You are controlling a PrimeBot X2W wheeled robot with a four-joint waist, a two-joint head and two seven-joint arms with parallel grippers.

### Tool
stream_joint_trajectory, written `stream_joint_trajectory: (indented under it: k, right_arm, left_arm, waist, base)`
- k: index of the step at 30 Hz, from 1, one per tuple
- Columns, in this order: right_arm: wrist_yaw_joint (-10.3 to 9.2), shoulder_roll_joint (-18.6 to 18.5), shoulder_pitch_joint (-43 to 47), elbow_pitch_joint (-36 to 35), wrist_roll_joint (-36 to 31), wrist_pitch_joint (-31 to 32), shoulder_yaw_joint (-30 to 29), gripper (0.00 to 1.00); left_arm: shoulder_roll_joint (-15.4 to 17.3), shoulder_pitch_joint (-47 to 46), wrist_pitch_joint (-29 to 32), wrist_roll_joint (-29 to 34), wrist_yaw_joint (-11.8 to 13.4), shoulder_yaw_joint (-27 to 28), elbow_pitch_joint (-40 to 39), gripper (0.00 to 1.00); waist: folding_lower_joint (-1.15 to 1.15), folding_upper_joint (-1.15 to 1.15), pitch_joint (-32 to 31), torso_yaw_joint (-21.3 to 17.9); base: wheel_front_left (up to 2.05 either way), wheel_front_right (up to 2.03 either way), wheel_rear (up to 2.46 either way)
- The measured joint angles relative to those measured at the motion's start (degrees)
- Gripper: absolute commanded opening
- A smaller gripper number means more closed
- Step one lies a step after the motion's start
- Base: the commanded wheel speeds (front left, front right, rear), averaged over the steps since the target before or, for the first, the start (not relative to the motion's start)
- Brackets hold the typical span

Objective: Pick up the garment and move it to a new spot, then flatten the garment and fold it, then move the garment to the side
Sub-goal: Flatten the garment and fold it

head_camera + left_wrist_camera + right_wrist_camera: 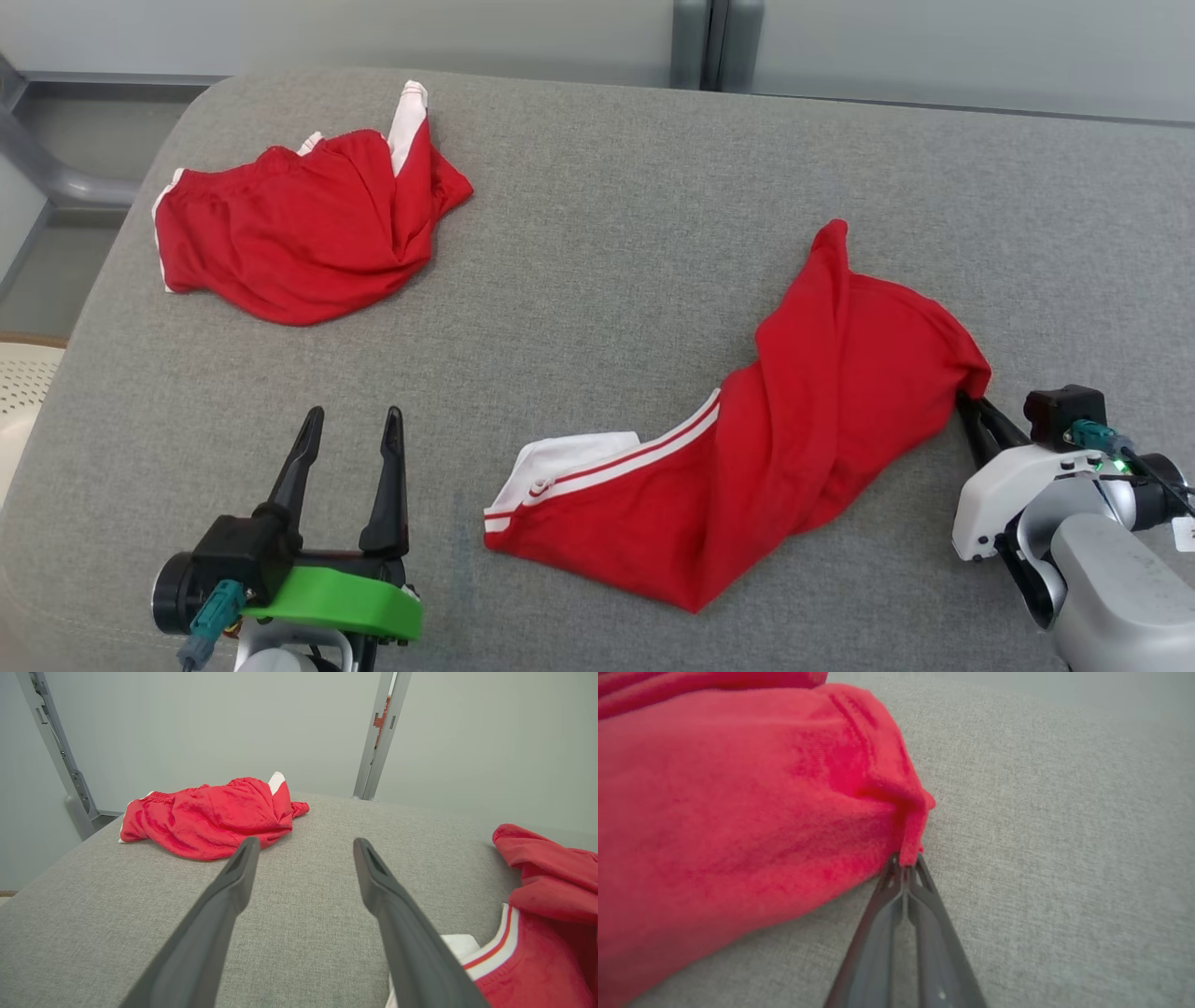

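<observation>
two red garments [299,243] [794,439], one grey cushioned surface [607,280], and two sets of robot jaws.

The bench [597,187] is covered in grey woven cloth, matt and coarse-grained, with the weave plain in both wrist views. The shirt [822,373] is soft red knit, matt and faintly fuzzy, with a smooth white collar [569,457] and white stripes. The shorts [289,243] are a similar matt red cloth with white trim. The left gripper [355,413] has matt dark plastic jaws on a smooth green plastic bracket [345,602]. The right gripper [906,861] has jaws of the same matt plastic, and its shell [1013,485] is smooth white plastic with a slight sheen. The posts [378,732] look like grey painted metal.
</observation>
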Motion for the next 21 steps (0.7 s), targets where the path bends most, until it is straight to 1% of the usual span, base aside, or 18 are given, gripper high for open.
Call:
stream_joint_trajectory:
  k: [2,6,15,17,21]
  right_arm:
    - [0.00,-0.05,0.04,-1.20,0.67,0.00,0.49,0.00]
    - [0.00,-1.03,2.18,-6.23,1.75,-0.01,0.46,0.00]
    - [0.00,-4.93,15.58,-23.52,2.76,0.14,-1.91,0.00]
    - [0.00,-5.60,18.47,-28.31,2.75,1.58,-3.07,0.00]
    - [0.00,-6.19,25.12,-39.82,3.98,8.17,-6.67,0.00]
  left_arm:
    - [0.00,0.16,0.01,-0.05,0.01,0.14,0.08,1.00]
    - [0.00,0.77,0.00,-0.20,0.07,0.00,0.20,1.00]
    - [-0.01,2.56,0.00,-0.75,0.56,-0.03,0.21,1.00]
    - [-0.01,2.74,0.00,-0.81,0.58,-0.09,0.14,1.00]
    - [-0.01,2.74,0.01,-0.97,0.81,-0.08,-0.12,1.00]
  waist:
    - [0.00,0.00,-0.21,-0.29]
    - [0.00,0.00,-1.20,-1.44]
    - [0.00,0.00,-3.79,-5.28]
    - [0.00,0.00,-4.14,-6.15]
    - [0.00,0.00,-4.43,-7.59]
  base:
    - [0.00,0.00,0.00]
    - [0.00,0.00,0.00]
    - [0.00,0.00,0.00]
    - [0.00,0.00,0.00]
    - [0.00,0.00,0.00]
